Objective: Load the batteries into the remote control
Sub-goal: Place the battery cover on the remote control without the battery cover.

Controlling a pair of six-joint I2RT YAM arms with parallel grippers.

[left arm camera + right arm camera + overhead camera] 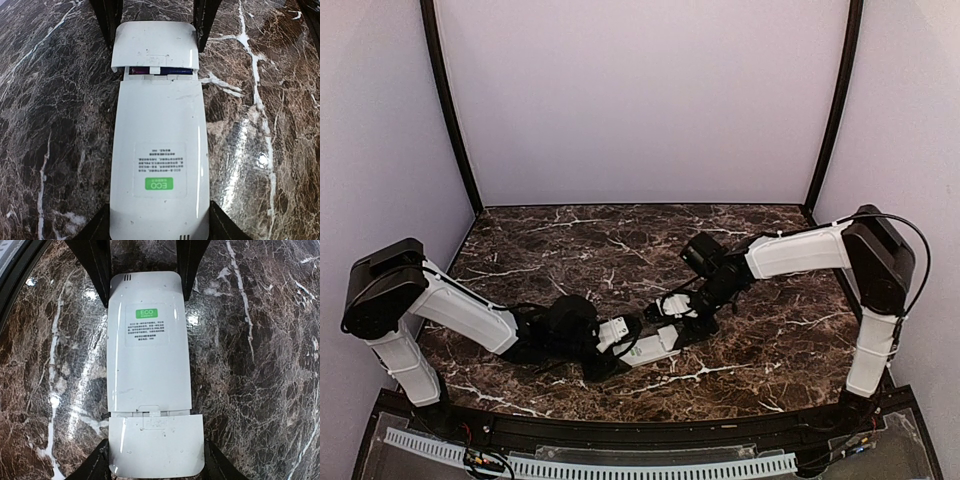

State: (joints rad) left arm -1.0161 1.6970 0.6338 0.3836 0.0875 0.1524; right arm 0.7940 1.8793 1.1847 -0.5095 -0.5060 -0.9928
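The white remote control (pixel 159 165) lies back side up on the marble table, a green ECO label on its back. My left gripper (pixel 160 225) is shut on the label end of its body. The white battery cover (pixel 156 445) sits slid partly off at the other end, and my right gripper (pixel 156 460) is shut on its sides. In the narrow gap between cover and body, a dark purple battery (pixel 150 71) shows. In the top view the remote control (pixel 655 345) lies between the left gripper (pixel 615 345) and the right gripper (pixel 682 312).
The dark marble table (pixel 570 240) stretches behind the arms to the pale back wall. A black frame rail (pixel 620 425) and a white cable strip run along the near edge.
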